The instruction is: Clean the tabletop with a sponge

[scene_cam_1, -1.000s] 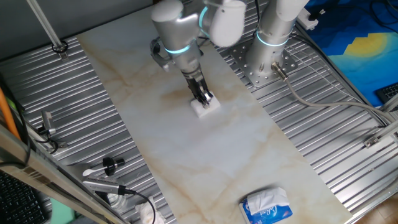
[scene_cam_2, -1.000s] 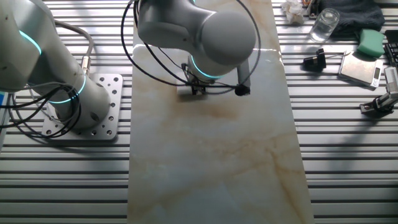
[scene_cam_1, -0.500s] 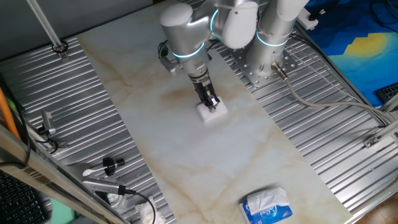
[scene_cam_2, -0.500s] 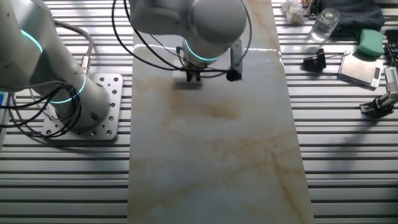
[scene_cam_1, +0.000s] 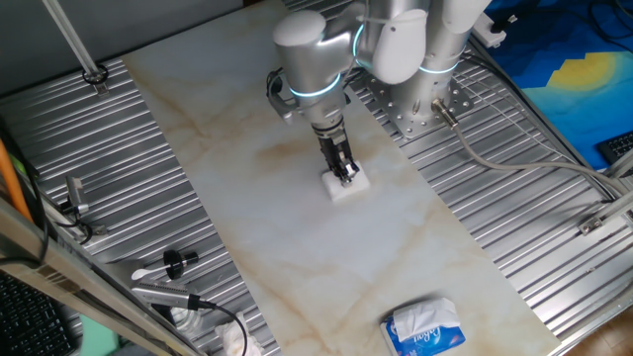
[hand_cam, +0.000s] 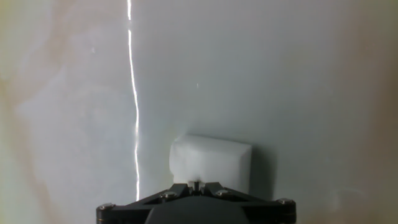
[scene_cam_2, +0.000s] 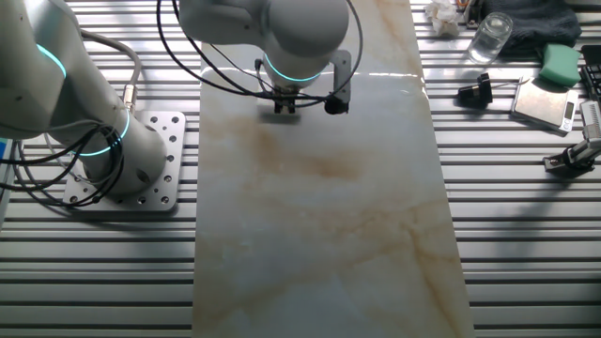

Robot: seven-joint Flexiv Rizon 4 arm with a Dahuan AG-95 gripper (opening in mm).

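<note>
1. Ribbed grey metal decking (scene_cam_1: 119, 148) is seen on both long sides of the tabletop (scene_cam_1: 247, 198), a long off-white marble-look slab with faint tan-brown veins.
2. A brownish smudge (scene_cam_2: 324, 167) is seen on the slab in the other fixed view, just in front of the arm's wrist.
3. The sponge (scene_cam_1: 346, 185), a small white foam block, is pressed flat on the tabletop near the slab's middle, toward the side where the arm's base (scene_cam_1: 425, 109) is bolted.
4. The gripper (scene_cam_1: 344, 171) is pointed down and is clamped on the sponge; the dark fingers are closed against the block's top.
5. In the hand view the sponge (hand_cam: 210, 163) is seen just beyond the black gripper body (hand_cam: 196, 205), resting on plain pale marble (hand_cam: 280, 74), with a thin bright reflection line (hand_cam: 132, 93) running along the slab on its left.
6. In the other fixed view the sponge is partly hidden by the arm's wrist (scene_cam_2: 300, 47); part of it is visible below, around the fingers (scene_cam_2: 285, 106).
7. A blue-and-white tissue pack (scene_cam_1: 425, 328) is lying at the near end of the slab, well apart from the sponge.
8. A clear glass (scene_cam_2: 489, 38) and a green block (scene_cam_2: 560, 64) are seen on the decking beside the slab's near corner.
</note>
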